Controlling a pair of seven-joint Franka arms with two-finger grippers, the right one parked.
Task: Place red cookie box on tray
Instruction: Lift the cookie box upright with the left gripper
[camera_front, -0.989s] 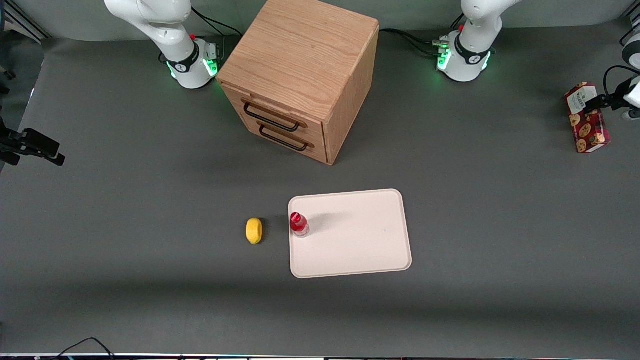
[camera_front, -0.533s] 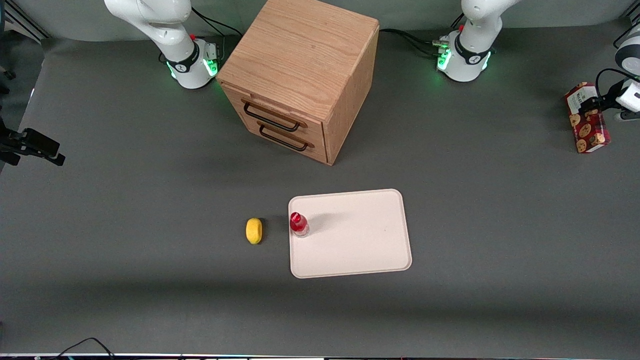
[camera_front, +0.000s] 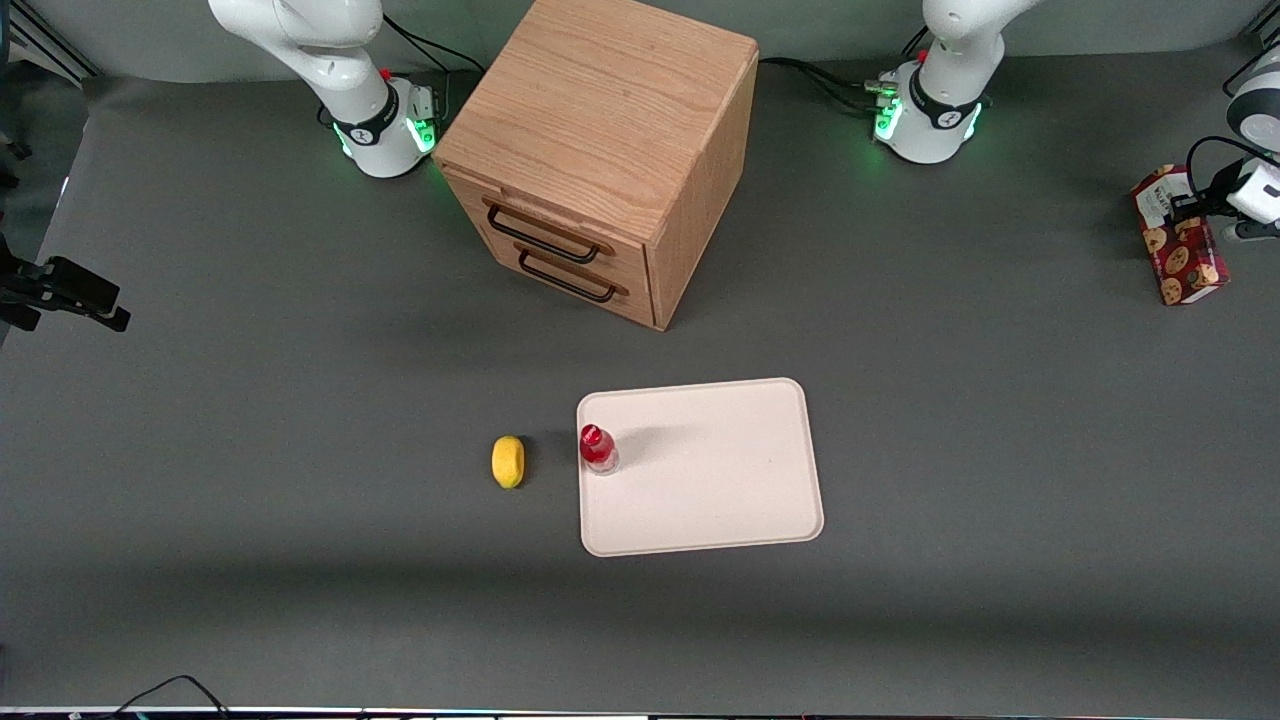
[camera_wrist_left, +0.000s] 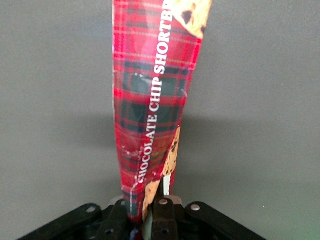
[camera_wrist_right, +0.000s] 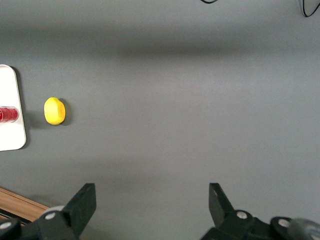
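Note:
The red cookie box (camera_front: 1182, 245) is a long dark-red carton with cookie prints and a white label at the end farther from the front camera. It is at the working arm's end of the table. My left gripper (camera_front: 1197, 205) is at that label end, shut on the box. In the left wrist view the box (camera_wrist_left: 152, 100) runs away from the gripper (camera_wrist_left: 142, 206), with one black finger (camera_wrist_left: 163, 212) pressed on each side of its end. The cream tray (camera_front: 720, 500) lies mid-table, nearer the front camera, far from the box.
A small red-capped bottle (camera_front: 597, 447) stands on the tray's edge toward the parked arm. A yellow lemon (camera_front: 508, 461) lies on the table beside it. A wooden two-drawer cabinet (camera_front: 600, 150) stands between the arm bases. Tray edge (camera_wrist_right: 12, 135) and lemon (camera_wrist_right: 54, 110) also show in the right wrist view.
The left wrist has come down and shifted slightly at the box's label end. The box has shifted a little toward the table's edge and looks slightly turned. Nothing else moved.

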